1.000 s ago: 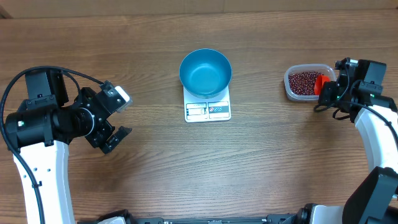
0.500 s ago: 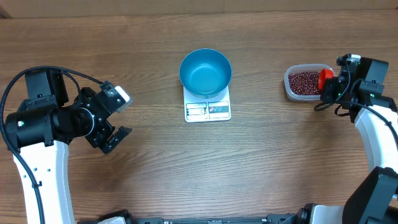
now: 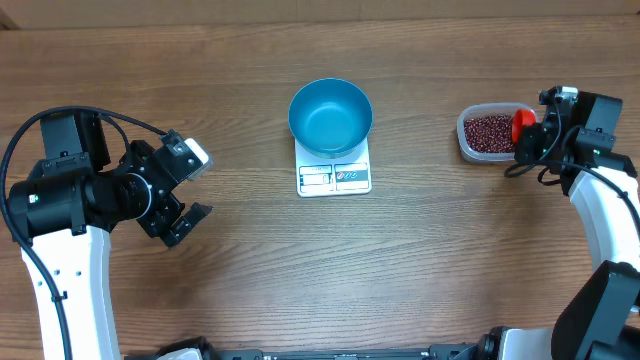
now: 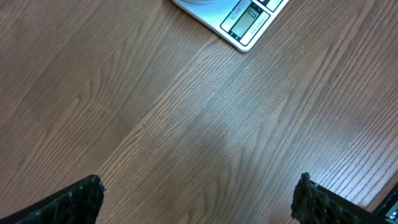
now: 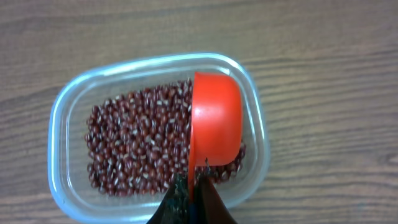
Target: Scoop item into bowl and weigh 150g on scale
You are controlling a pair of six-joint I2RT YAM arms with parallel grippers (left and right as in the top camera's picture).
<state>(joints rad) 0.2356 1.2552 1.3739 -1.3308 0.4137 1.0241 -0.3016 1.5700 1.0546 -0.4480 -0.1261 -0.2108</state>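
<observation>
The blue bowl [image 3: 330, 116] stands on the white scale [image 3: 334, 176] at mid table, and nothing shows inside it. Dark red-brown beans [image 3: 486, 132] [image 5: 140, 149] fill a clear tub [image 3: 470, 150] [image 5: 62, 124] at the right. My right gripper [image 3: 527, 143] [image 5: 198, 182] is shut on the handle of a red scoop [image 3: 522, 125] [image 5: 214, 121], which hangs over the right side of the tub with its outside turned toward the wrist camera. My left gripper [image 3: 190, 190] [image 4: 199, 193] stands wide open over bare wood at the left, holding nothing. A corner of the scale [image 4: 239, 22] shows at the top of the left wrist view.
The wooden table [image 3: 330, 270] runs across the whole view. Both arm bases sit at the front corners, the left [image 3: 60, 200] and the right [image 3: 605, 220].
The right gripper has lifted and turned the red scoop a little toward the tub's right end. The left arm has not moved.
</observation>
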